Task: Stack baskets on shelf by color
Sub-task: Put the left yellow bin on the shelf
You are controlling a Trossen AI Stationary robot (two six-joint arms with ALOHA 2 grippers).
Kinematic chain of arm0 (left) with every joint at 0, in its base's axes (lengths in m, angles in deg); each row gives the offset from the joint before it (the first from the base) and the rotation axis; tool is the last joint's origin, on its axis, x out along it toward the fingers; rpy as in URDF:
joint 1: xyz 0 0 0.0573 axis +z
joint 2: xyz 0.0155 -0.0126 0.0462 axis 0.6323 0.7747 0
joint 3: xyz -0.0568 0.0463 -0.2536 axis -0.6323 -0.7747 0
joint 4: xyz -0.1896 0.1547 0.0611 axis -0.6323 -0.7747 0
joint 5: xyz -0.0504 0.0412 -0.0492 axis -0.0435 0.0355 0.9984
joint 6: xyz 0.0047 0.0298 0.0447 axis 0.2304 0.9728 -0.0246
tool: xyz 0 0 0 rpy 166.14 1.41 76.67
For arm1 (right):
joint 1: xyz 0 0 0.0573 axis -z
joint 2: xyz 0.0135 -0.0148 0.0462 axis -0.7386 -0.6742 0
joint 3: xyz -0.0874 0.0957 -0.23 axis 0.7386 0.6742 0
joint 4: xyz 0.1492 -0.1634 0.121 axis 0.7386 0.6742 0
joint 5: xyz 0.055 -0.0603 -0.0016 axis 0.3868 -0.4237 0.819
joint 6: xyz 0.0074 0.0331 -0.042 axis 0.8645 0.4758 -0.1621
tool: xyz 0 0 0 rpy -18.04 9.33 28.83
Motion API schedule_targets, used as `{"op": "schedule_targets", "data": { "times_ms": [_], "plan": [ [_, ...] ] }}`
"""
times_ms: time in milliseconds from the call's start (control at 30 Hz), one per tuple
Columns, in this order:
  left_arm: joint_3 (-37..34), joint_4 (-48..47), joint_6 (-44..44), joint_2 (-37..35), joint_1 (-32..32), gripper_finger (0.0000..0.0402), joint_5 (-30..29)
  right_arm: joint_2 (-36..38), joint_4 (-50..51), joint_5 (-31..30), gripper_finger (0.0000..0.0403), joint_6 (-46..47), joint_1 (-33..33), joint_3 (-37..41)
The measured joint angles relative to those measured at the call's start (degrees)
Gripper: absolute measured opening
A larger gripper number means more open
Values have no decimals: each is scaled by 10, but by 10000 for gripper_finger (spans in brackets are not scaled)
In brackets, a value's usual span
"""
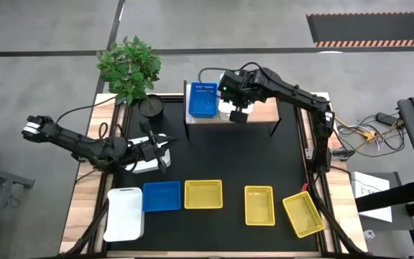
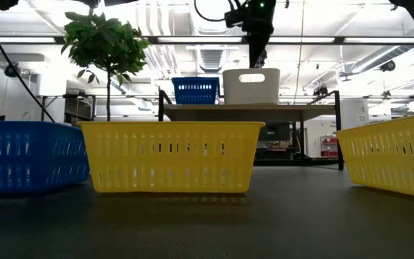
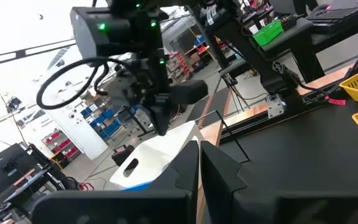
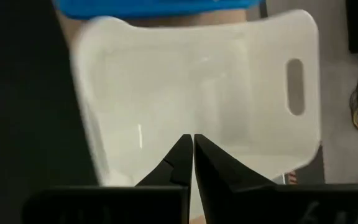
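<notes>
Front row: we see a white basket at the near left corner of the black table, then a blue basket, a yellow basket, a second yellow basket and a third, tilted yellow basket in a line towards the right.
Left gripper: we find it low over the table's left side with its fingers slightly apart, holding nothing.
Shelf: it stands at the far edge of the table; we see a blue basket on it and a white basket on it just beside that.
Right gripper: it hangs above the shelf's white basket, its fingers closed on nothing.
Plant: at the far left corner, beside the shelf.
</notes>
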Motion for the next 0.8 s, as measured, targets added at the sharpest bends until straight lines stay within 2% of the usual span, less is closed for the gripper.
{"op": "schedule_targets", "data": {
  "times_ms": [167, 367, 433, 600, 700, 800],
  "plan": [
    [0, 0, 0, 0, 0, 0, 0, 2, -29, 13, 9, 1, 8, 0],
    [0, 0, 0, 0, 0, 0, 0, 19, 2, 17, 8, 29, 2, 2],
    [0, 0, 0, 0, 0, 0, 0, 39, 23, 37, 8, 51, -20, 2],
    [0, 0, 0, 0, 0, 0, 0, 104, 11, 139, 8, 62, -98, 46],
    [0, 0, 0, 0, 0, 0, 0, 148, -8, 194, 8, 71, -151, 108],
    [0, 0, 1, 0, 0, 0, 0, 197, -69, 199, 8, 82, -211, 197]
  ]
}}
